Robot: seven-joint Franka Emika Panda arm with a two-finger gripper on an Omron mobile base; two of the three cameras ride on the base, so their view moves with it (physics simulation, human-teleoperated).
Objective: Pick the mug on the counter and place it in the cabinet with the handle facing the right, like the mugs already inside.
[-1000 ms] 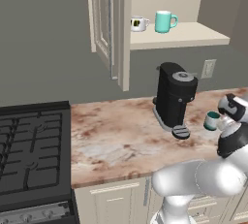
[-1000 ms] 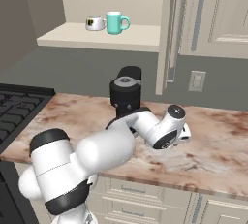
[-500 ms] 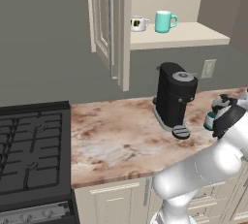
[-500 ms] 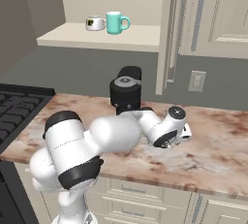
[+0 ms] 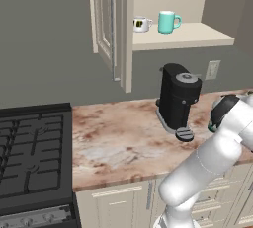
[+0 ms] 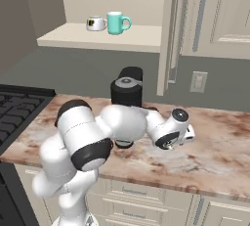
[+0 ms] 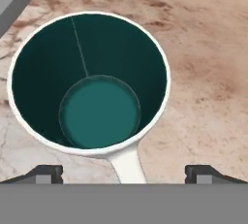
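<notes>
Currently, status: we hover the gripper (image 7: 124, 172) directly over the mug (image 7: 89, 80).
Change: over the last second we have lowered the wrist slightly toward the mug; approach is nearly complete, grasp not yet made.
Tool state: jaws spread wide, holding nothing.
Mug location: upright on the counter (image 7: 203, 72), right of the coffee machine.
Long axis: vertical, mouth toward the hand camera.
Handle (image 7: 127, 162): points toward the bottom of the hand view, between the fingertips.
Cabinet (image 5: 116, 34): open; mint mug (image 5: 167, 21) inside.
</notes>
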